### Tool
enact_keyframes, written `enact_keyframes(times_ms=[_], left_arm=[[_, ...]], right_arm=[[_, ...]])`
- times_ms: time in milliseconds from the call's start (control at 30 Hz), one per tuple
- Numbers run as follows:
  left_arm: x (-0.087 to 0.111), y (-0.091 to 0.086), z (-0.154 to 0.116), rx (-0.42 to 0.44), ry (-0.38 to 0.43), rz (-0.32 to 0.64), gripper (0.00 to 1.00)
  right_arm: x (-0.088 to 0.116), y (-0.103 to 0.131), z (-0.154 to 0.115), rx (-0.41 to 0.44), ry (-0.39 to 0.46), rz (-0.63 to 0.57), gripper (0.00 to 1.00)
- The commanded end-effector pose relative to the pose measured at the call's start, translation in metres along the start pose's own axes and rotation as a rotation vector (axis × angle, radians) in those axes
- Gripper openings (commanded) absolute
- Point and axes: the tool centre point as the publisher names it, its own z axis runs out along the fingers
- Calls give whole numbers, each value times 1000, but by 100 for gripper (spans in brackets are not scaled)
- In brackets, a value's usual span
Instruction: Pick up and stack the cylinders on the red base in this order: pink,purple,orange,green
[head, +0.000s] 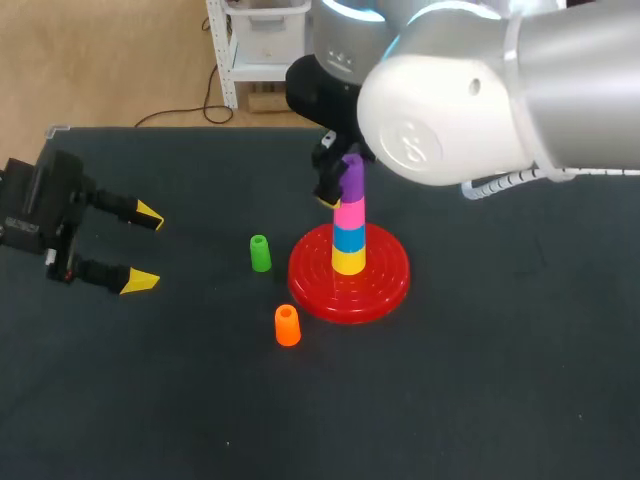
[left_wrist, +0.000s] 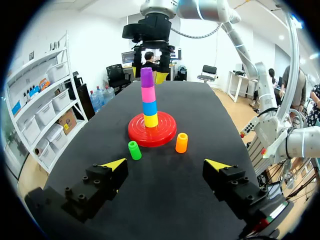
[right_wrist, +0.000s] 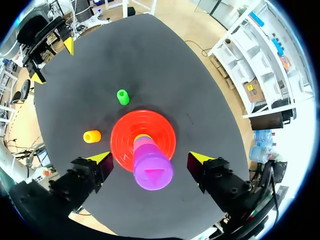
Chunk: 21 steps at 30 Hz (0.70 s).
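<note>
The red base sits near the middle of the dark counter. Nearest the head camera, in front of the base and to its left, the orange cylinder stands upright, just clear of the rim. A little farther back, left of the base and also clear of its rim, the green cylinder stands upright. Well to the left of the base, past the green cylinder, the left hand hangs low over the counter, its fingers spread wide and holding nothing. At the centre of the base rises a stack. A yellow cylinder is at the bottom, a blue cylinder is on it, the pink cylinder comes next, and the purple cylinder is on top. Directly above the base, the right hand points down over the stack. Its fingers are wide apart, one on each side of the purple cylinder, and touch nothing.
</note>
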Motion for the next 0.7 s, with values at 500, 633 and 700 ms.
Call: enact_keyframes(times_ms=[500, 633, 700], left_arm=[[1, -1, 0, -3, -4, 3, 100], [1, -1, 0, -3, -4, 3, 100], [1, -1, 0, -3, -4, 3, 100]], right_arm=[[12, -10, -46, 43, -96, 47, 100], [22, -6, -58, 55, -105, 34, 100], [27, -2, -66, 51, -119, 25, 100]])
